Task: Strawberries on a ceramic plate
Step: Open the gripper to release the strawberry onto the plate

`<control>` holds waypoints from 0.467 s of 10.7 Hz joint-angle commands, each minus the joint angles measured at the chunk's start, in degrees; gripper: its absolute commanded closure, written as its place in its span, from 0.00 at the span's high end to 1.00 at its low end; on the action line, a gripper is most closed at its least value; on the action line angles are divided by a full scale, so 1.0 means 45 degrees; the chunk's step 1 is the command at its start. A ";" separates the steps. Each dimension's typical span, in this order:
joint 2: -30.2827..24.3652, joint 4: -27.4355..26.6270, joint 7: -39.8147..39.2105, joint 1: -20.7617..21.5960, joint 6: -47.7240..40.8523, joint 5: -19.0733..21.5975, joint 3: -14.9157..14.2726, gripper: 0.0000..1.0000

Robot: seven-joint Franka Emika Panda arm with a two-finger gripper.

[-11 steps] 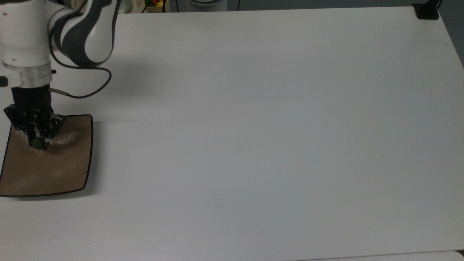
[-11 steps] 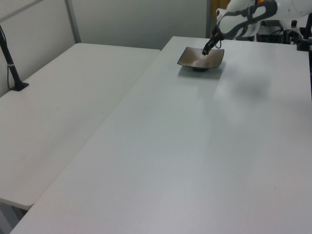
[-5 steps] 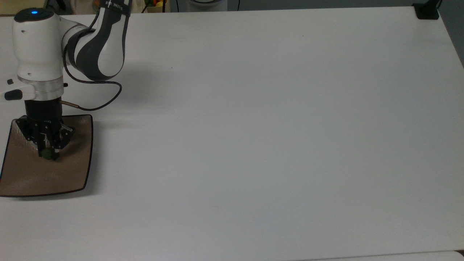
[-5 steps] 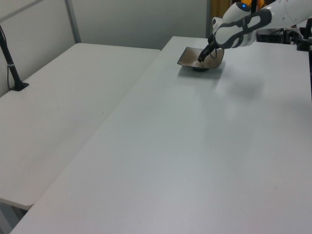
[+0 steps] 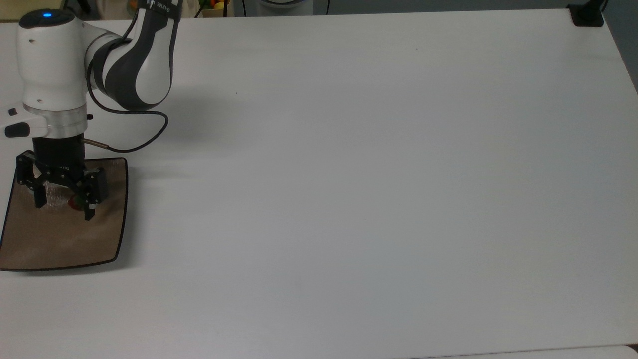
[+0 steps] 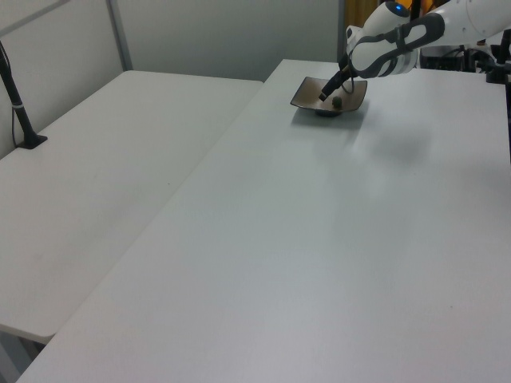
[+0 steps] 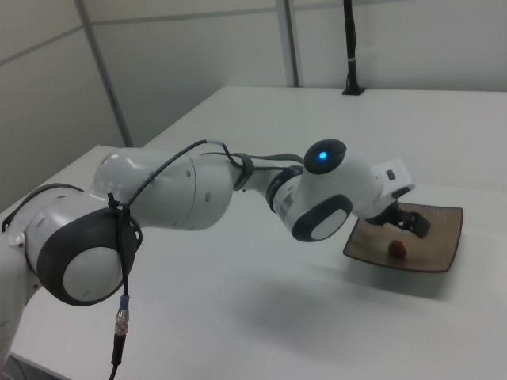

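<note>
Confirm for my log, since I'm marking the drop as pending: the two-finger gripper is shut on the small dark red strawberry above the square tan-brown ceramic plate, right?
Not quite: the two-finger gripper is open. The top view shows its fingers spread, and the small dark red strawberry lies released on the square tan-brown ceramic plate, as the right view shows.

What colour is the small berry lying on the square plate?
Dark red berry, clearest in the right view, on the tan-brown plate.

It looked like a lab: a robot arm stood on a wide white bench, with grey partition walls behind.
</note>
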 commanded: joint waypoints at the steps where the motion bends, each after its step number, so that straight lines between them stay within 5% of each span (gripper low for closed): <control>1: -0.1244 -0.1003 0.0064 0.0300 -0.0038 0.0012 -0.0045 1.00; 5: -0.3937 -0.2003 0.0084 0.0457 -0.4064 0.0012 -0.0161 1.00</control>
